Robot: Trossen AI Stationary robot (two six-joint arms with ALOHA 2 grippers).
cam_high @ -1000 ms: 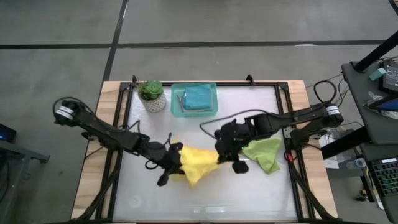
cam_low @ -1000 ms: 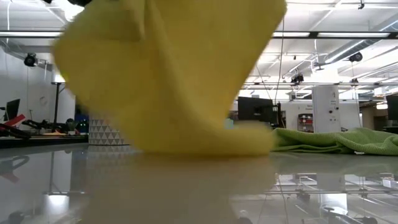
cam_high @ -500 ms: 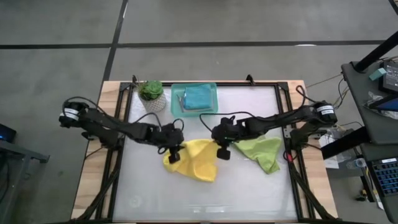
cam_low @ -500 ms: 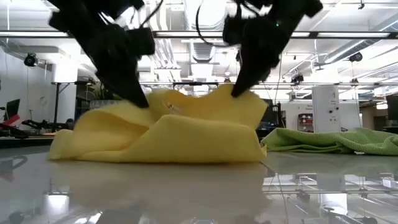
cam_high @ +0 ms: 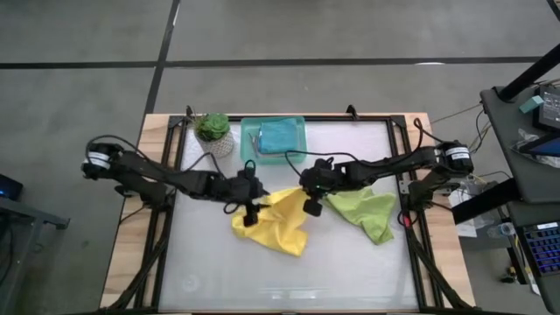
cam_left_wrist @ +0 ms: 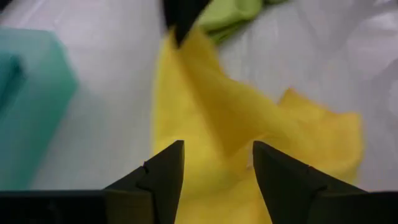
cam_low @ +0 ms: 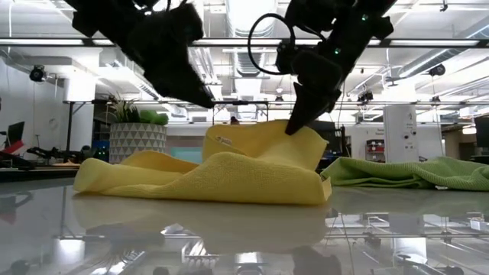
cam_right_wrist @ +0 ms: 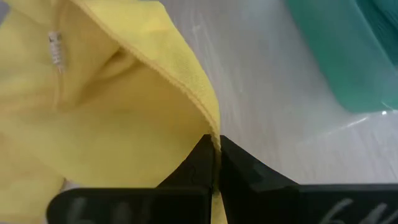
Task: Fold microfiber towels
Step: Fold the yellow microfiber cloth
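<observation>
Left tool hangs spread over the yellow towel, mid-worktop from above. Low view: right tool is pinching its raised corner. Right wrist view: fingers pressed on its hem.

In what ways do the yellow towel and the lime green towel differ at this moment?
The yellow towel is pinched at one corner by the shut right gripper, while nothing touches the lime green towel. The yellow towel is partly lifted and doubled over itself; the lime green towel lies low. The yellow one sits near the table's middle, below the open left gripper; the green one lies nearer the right side. Both are rumpled, not neatly folded.
</observation>
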